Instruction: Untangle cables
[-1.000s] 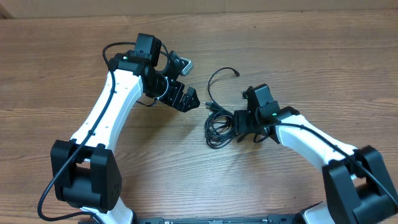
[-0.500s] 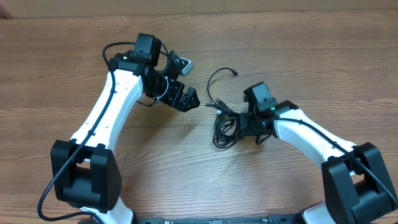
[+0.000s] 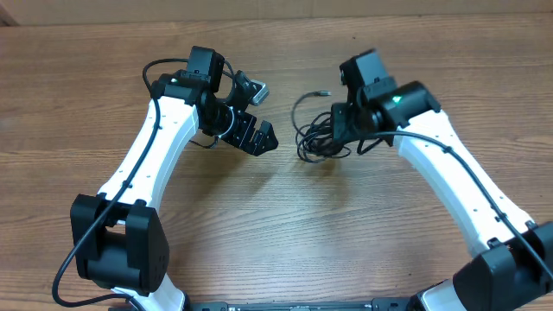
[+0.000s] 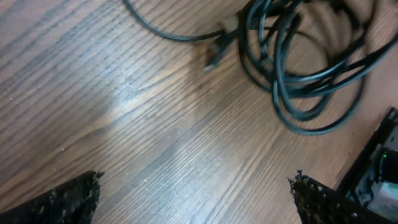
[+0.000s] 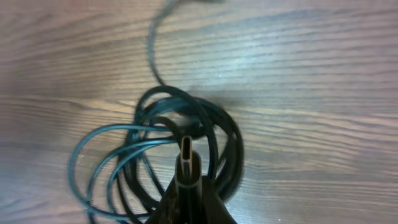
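The cables (image 3: 314, 140) are a bunch of thin black loops right of centre, with one loose strand curving up to a small plug end (image 3: 327, 92). My right gripper (image 3: 340, 130) is shut on the loops of the bundle. In the right wrist view the closed fingertips of the right gripper (image 5: 189, 190) show, and the coil (image 5: 146, 155) trails from them over the wood. My left gripper (image 3: 262, 115) stands open just left of the bundle, apart from it. In the left wrist view the left gripper (image 4: 196, 202) holds nothing and the cables (image 4: 298, 68) lie ahead.
A wooden table (image 3: 276, 225) carries everything. Both white arms reach in from the near edge, with thick black wires along them. Part of the right arm (image 4: 379, 165) shows at the lower right of the left wrist view.
My right gripper has shut on the cable loops and carried the bundle toward the far side of the table. The loops are now drawn closer together. The left arm has not moved.
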